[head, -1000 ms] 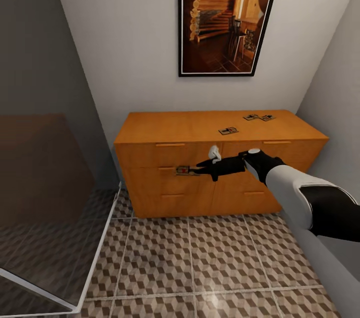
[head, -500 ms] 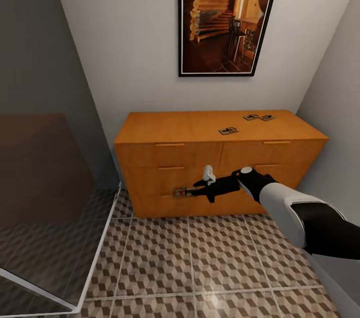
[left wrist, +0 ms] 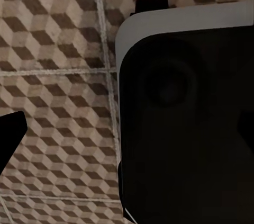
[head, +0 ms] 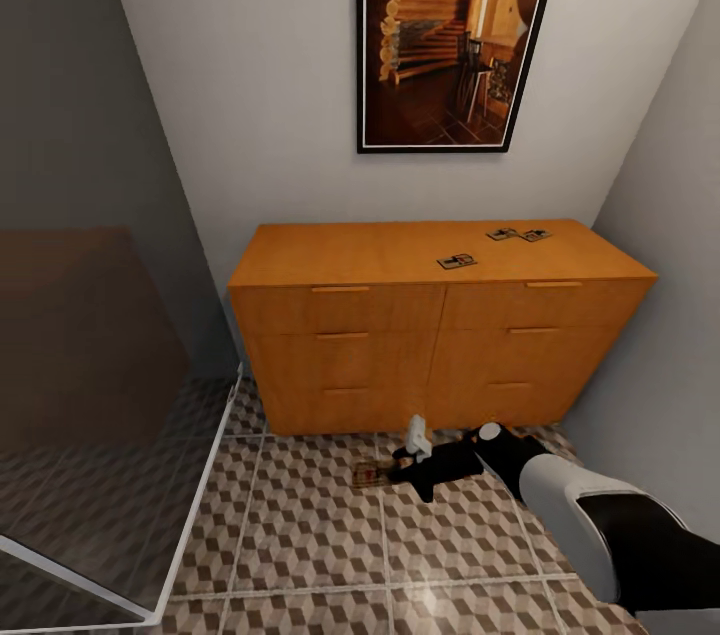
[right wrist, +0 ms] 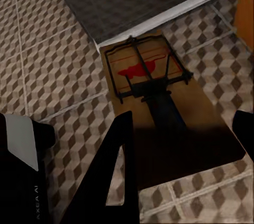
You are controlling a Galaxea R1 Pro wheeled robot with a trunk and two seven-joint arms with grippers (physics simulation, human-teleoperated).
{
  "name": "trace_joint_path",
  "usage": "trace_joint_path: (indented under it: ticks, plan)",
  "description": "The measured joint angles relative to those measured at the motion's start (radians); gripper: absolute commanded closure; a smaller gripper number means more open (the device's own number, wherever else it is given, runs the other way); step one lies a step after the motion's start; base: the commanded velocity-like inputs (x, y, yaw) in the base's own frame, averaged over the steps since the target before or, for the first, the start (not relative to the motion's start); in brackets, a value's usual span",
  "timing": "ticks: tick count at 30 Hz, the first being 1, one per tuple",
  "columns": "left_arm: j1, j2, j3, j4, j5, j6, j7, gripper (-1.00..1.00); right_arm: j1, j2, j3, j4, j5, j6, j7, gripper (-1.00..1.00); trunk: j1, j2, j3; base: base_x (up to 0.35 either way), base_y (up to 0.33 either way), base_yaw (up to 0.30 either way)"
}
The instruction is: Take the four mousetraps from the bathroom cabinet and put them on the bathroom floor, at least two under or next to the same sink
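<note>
Right jaws [head: 385,471] over the bathroom floor [head: 300,535], closed on a tan mousetrap [right wrist: 159,102], black-wired, red-marked.

A framed log-cabin picture [head: 455,30] hangs on the wall [head: 260,85].

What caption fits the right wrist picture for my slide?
Right gripper holds a mousetrap over the cube-patterned bathroom floor.

Black pincer [head: 385,471], white-and-black arm [head: 600,525]
</note>
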Motion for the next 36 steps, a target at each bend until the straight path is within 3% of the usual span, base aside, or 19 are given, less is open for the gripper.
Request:
trace_joint_path:
  ticks: [7, 11, 21, 26, 31, 35, 36]
  plan:
    - [0.000, 0.001, 0.000, -0.002, -0.002, -0.001, 0.000, -1.00, 0.179, -0.012, 0.000, 0.000, 0.008, -0.054, -0.156, 1.00, 0.000, 0.000, 0.000, 0.000, 0.000, 0.000]
    - [0.000, -0.002, 0.001, -0.010, -0.002, -0.001, 0.000, -1.00, 0.304, -0.040, 0.002, 0.000, 0.009, -0.113, -0.237, 1.00, 0.000, 0.000, 0.000, 0.000, 0.000, 0.000]
    - [-0.001, -0.039, 0.001, -0.081, -0.003, -0.006, -0.002, -1.00, 0.550, -0.107, -0.001, 0.002, 0.002, -0.311, -0.399, 1.00, 0.000, 0.000, 0.000, 0.000, 0.000, 0.000]
    - [-0.001, -0.053, -0.004, -0.122, -0.003, -0.006, -0.002, -1.00, 0.646, -0.113, -0.007, 0.003, -0.031, -0.395, -0.501, 1.00, 0.000, 0.000, 0.000, 0.000, 0.000, 0.000]
    - [-0.001, -0.057, -0.015, -0.172, -0.003, -0.007, -0.003, -1.00, 0.702, -0.108, -0.009, 0.002, -0.125, -0.432, -0.652, 1.00, 0.000, 0.000, 0.000, 0.000, 0.000, 0.000]
    - [-0.001, -0.055, -0.017, -0.214, -0.003, -0.007, -0.003, -1.00, 0.717, -0.090, -0.010, 0.002, -0.267, -0.440, -0.736, 1.00, 0.000, 0.000, 0.000, 0.000, 0.000, 0.000]
    - [-0.001, -0.054, -0.017, -0.225, -0.003, -0.007, -0.003, -1.00, 0.719, -0.080, -0.012, 0.001, -0.330, -0.440, -0.759, 1.00, 0.000, 0.000, 0.000, 0.000, 0.000, 0.000]
